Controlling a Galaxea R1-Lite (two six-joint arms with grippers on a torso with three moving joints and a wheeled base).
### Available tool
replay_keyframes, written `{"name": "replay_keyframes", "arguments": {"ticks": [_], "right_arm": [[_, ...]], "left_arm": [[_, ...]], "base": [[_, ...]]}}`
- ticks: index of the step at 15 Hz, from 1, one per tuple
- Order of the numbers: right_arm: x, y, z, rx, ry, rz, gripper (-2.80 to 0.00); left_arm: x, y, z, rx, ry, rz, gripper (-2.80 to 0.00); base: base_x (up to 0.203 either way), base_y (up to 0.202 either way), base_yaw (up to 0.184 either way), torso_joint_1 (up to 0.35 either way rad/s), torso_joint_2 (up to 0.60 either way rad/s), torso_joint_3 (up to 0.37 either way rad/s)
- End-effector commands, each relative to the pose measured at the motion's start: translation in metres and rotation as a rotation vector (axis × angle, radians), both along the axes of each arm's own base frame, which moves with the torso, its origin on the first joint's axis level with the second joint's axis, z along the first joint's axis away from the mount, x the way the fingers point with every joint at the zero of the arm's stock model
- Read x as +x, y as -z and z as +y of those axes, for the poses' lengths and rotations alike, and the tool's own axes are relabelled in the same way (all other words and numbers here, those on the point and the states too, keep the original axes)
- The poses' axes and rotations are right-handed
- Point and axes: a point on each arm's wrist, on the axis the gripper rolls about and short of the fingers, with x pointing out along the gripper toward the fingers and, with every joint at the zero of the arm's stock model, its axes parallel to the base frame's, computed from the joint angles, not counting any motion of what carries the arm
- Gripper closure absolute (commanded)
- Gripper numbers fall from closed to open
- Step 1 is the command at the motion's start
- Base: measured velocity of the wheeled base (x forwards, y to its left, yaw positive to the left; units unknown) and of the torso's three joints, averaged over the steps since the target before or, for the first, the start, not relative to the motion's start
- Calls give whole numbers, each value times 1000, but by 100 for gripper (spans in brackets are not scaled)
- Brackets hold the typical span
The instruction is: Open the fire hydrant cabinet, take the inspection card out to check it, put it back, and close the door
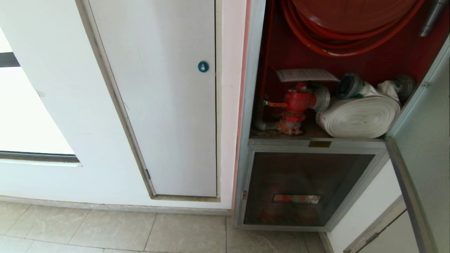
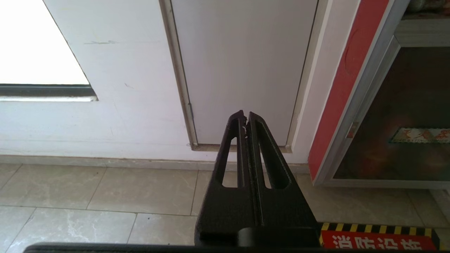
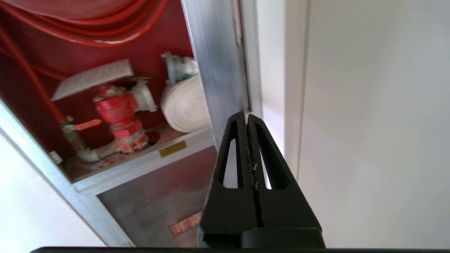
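The fire hydrant cabinet (image 1: pixel 251 70) stands open, showing its red interior, hose reel (image 1: pixel 351 21), red valve (image 1: pixel 297 103) and white rolled hose (image 1: pixel 358 116). The inspection card (image 1: pixel 305 75) lies flat on top of the valve; the right wrist view shows the card (image 3: pixel 92 78) there too. The door (image 1: pixel 425 116) is swung out to the right. My right gripper (image 3: pixel 246 116) is shut and empty, its tips just before the door's silver edge (image 3: pixel 214 70); whether they touch it I cannot tell. My left gripper (image 2: pixel 245 114) is shut, parked low, facing the white panel. Neither gripper shows in the head view.
A white panel with a blue round lock (image 1: pixel 203 66) fills the wall left of the cabinet. Below the valve shelf sit a brass plate (image 1: pixel 319 143) and a smaller glass panel (image 1: pixel 302 189). Beige floor tiles (image 1: pixel 105 228) run along the wall. A red sign with a yellow-black stripe (image 2: pixel 379 239) lies near the left gripper.
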Motion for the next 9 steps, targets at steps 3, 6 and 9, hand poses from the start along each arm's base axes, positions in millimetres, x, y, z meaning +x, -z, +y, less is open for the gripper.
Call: {"name": "replay_keyframes", "arguments": {"ticks": [3, 6, 9], "right_arm": [[-10, 2, 3, -1, 42, -29, 0], [-9, 1, 6, 2, 102, -27, 0], [-20, 4, 8, -7, 100, -65, 0]], "left_arm": [[1, 4, 0, 0, 0, 14, 0], [1, 4, 0, 0, 0, 14, 0], [1, 4, 0, 0, 0, 14, 0]], "base": [[0, 0, 0, 0, 0, 0], [0, 0, 0, 0, 0, 0], [0, 0, 0, 0, 0, 0]]}}
